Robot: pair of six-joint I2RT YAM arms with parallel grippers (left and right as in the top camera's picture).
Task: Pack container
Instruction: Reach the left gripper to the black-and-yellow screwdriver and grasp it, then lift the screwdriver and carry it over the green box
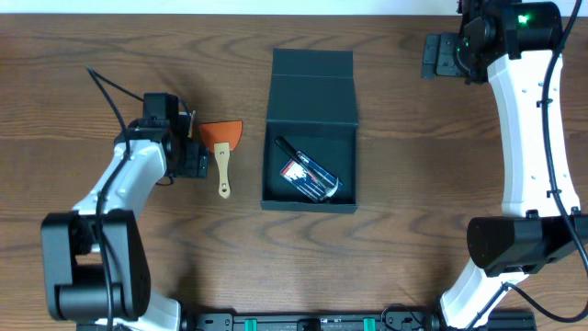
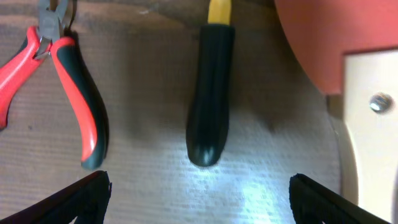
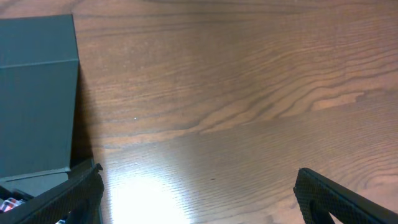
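The container (image 1: 310, 138) is a dark teal box at the table's middle, its flap lid (image 1: 312, 87) folded open toward the back. A clear packet with a black tool (image 1: 310, 173) lies inside it. My left gripper (image 1: 188, 152) hangs open to the left of the box, over a black-handled screwdriver. Just ahead of it lie red-and-black pliers (image 2: 68, 81) and an orange scraper (image 2: 336, 37) with a wooden handle (image 1: 223, 170). My right gripper (image 1: 441, 57) is open at the back right (image 3: 199, 196), with the container's lid (image 3: 37, 93) to its left.
The pliers and screwdriver handle are hidden under my left arm in the overhead view. Bare wooden tabletop (image 1: 413, 184) stretches right of the box. The arm bases stand along the front edge (image 1: 294, 320).
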